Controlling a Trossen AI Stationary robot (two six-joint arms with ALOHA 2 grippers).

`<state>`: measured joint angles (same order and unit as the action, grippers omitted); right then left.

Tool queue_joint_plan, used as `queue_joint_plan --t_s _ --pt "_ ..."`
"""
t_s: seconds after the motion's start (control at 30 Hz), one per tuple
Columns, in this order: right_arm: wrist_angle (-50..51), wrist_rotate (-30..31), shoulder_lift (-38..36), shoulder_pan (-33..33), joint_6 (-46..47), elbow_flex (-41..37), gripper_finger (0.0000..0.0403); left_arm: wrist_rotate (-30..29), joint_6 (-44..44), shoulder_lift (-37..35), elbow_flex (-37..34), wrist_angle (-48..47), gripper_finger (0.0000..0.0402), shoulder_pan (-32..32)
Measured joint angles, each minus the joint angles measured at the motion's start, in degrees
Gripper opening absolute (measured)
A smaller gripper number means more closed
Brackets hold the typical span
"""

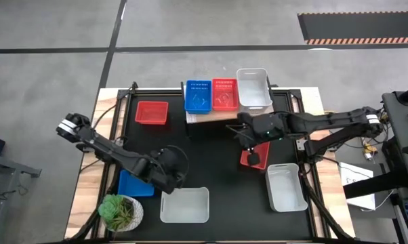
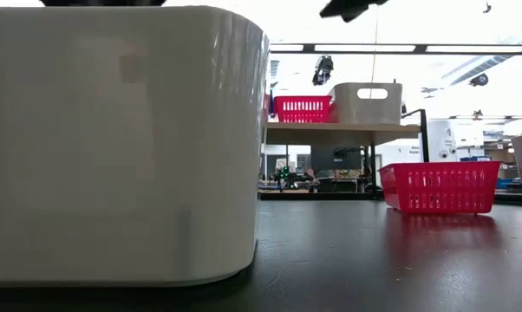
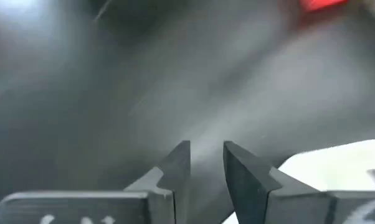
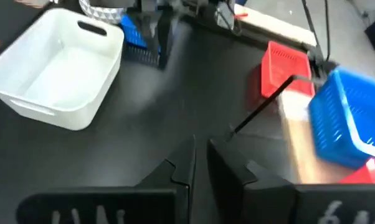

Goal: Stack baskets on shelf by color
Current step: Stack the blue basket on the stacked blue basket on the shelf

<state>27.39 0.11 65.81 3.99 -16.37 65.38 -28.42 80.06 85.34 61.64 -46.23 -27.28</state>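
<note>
The light-wood shelf (image 1: 207,116) stands at the table's far side. On its top rest a blue basket (image 1: 198,96), a red basket (image 1: 224,93) and a white basket (image 1: 253,88), side by side. On the table rest a red basket (image 1: 152,112), a blue basket (image 1: 133,184), a red basket (image 1: 250,161) and two white baskets (image 1: 184,205) (image 1: 286,186). My left gripper (image 3: 206,155) hovers near the front white basket, fingers a little apart, empty. My right gripper (image 4: 202,155) hovers just in front of the shelf, shut, empty.
A potted green plant (image 1: 120,211) stands at the near left corner. The middle of the black table top (image 1: 211,156) lies bare between the two arms. In the low view the front white basket (image 2: 122,147) fills the left half.
</note>
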Motion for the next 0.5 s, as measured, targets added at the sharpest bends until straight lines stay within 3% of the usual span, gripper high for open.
queue_joint_plan --t_s 0.13,0.23,0.33,0.5 --pt "-1.98 -0.03 -0.14 0.0 2.12 -4.43 0.0032 13.17 12.84 5.47 6.26 -17.37 0.0079 -0.16" --pt "-2.03 -0.05 -0.03 0.0 1.38 -5.43 0.0032 23.71 15.54 9.24 9.09 -23.76 0.0079 -0.98" --pt "-1.9 -0.02 -0.57 -0.02 0.75 -5.04 0.0032 28.24 15.43 11.12 10.78 -26.26 0.0079 -1.43" --pt "-1.72 -0.07 -0.97 0.0 0.75 -4.44 0.0032 29.04 15.82 10.32 10.97 -26.91 0.0079 -1.34"
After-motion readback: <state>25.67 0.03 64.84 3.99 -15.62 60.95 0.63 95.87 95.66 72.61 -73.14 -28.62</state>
